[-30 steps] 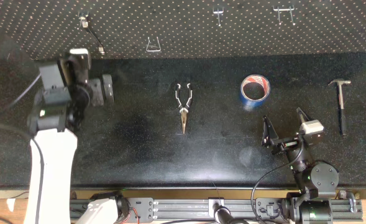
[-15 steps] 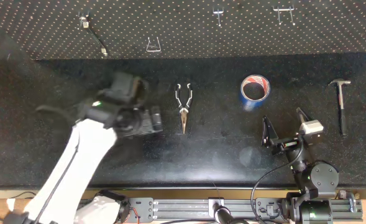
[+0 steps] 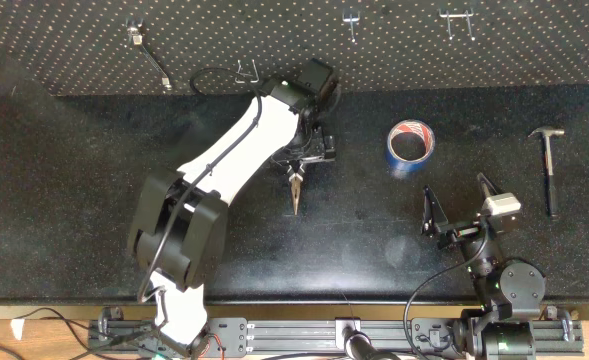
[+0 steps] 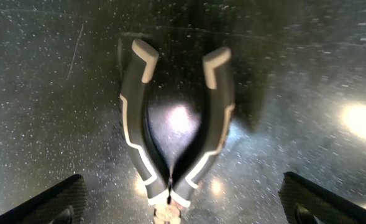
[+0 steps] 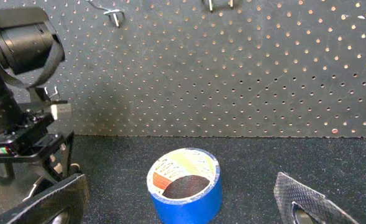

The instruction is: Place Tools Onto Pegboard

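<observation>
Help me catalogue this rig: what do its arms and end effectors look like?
The left arm has white link shells between bulky black joints, and a thin black cable near its wrist. The right arm is black, with a pale wrist block and looping black cables. The left end effector and right end effector have flat dark fingers.

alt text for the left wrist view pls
Pliers lie on the dark speckled table, handles spread, under the open left tool, whose fingers sit wide on either side without touching them.
</observation>
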